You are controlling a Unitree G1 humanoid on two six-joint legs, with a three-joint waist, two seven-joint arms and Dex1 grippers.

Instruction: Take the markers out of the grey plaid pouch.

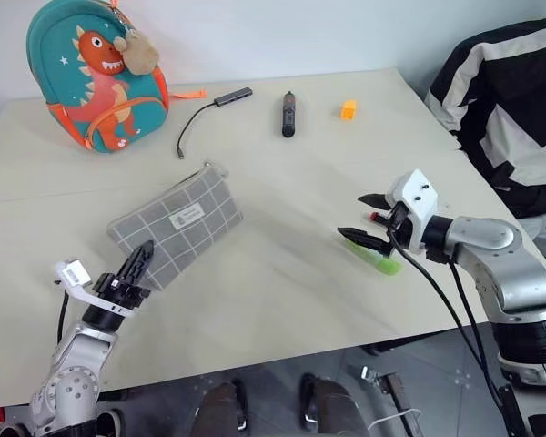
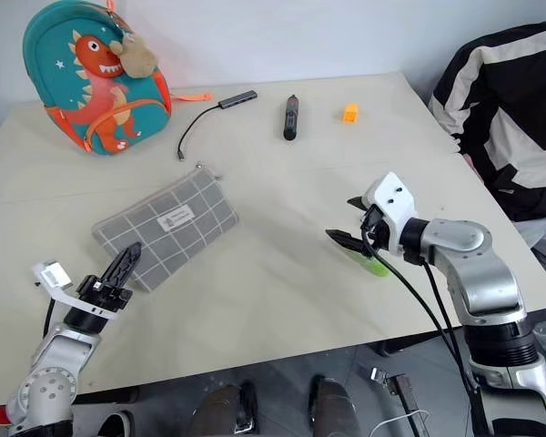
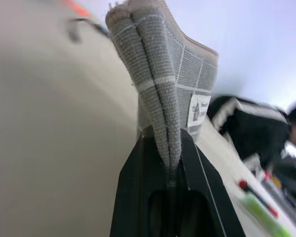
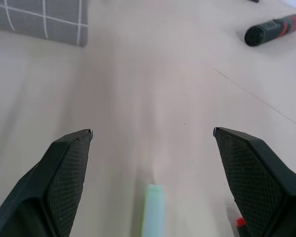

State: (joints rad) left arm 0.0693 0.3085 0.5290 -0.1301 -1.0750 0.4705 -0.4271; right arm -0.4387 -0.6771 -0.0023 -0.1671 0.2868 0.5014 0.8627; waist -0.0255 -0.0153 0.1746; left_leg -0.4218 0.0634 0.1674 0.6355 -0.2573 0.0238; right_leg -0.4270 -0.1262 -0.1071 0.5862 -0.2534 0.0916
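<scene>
The grey plaid pouch (image 1: 177, 226) is held up off the table left of centre, white label up. My left gripper (image 1: 142, 253) is shut on its near edge; the left wrist view shows the fabric (image 3: 163, 74) pinched between the two fingers. On the table to the right lies the green marker (image 1: 383, 263), with the red marker (image 1: 375, 218) just beyond it. My right gripper (image 1: 353, 217) hovers open over them with nothing between its fingers. In the right wrist view the green marker's end (image 4: 153, 210) lies below the open jaws.
A teal dinosaur backpack (image 1: 96, 77) stands at the far left. A black cable with a hub (image 1: 209, 105), a thick black pen-like stick (image 1: 288, 114) and a small orange block (image 1: 348, 110) lie along the back. A person in a black-and-white jacket (image 1: 510, 100) sits at the right edge.
</scene>
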